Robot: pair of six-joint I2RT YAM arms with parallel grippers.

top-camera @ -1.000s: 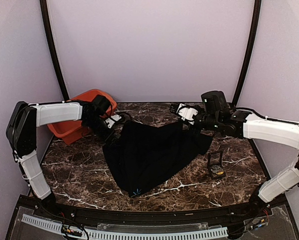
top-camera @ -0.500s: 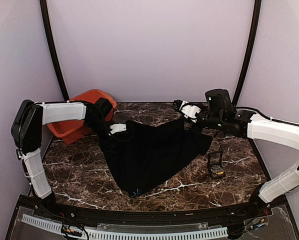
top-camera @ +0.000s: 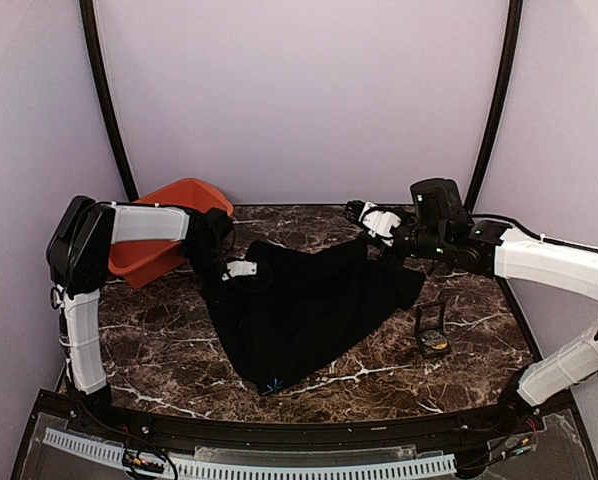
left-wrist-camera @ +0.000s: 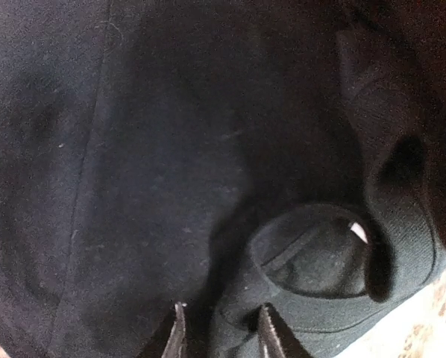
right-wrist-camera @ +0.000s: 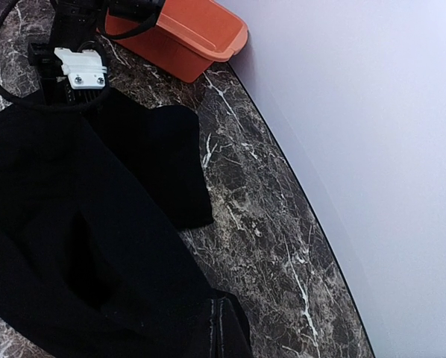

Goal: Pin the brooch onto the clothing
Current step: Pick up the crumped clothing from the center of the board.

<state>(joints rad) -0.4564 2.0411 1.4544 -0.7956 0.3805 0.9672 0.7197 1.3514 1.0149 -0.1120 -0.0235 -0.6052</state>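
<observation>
The clothing (top-camera: 299,310), a black T-shirt, lies on the marble table with its blue starburst print (top-camera: 272,385) near the front hem. My left gripper (top-camera: 241,268) presses down at the collar. In the left wrist view, the left gripper (left-wrist-camera: 221,334) has its jaws narrowed but apart, with a fold of the neck band (left-wrist-camera: 312,253) between the fingertips (left-wrist-camera: 177,333). My right gripper (top-camera: 371,232) is shut on the clothing's far right corner, lifting it a little. Its fingers show at the bottom edge of the right wrist view. The brooch (top-camera: 437,346) shows as a small yellowish spot in a black case (top-camera: 432,328).
An orange bin (top-camera: 154,250) stands at the back left behind the left arm, also seen as the orange bin (right-wrist-camera: 186,37) in the right wrist view. Curved black posts (top-camera: 104,100) and lilac walls close in the table's back and sides.
The left gripper has moved down onto the shirt's collar, and its jaws have narrowed. The right arm rose slightly, then held still.
</observation>
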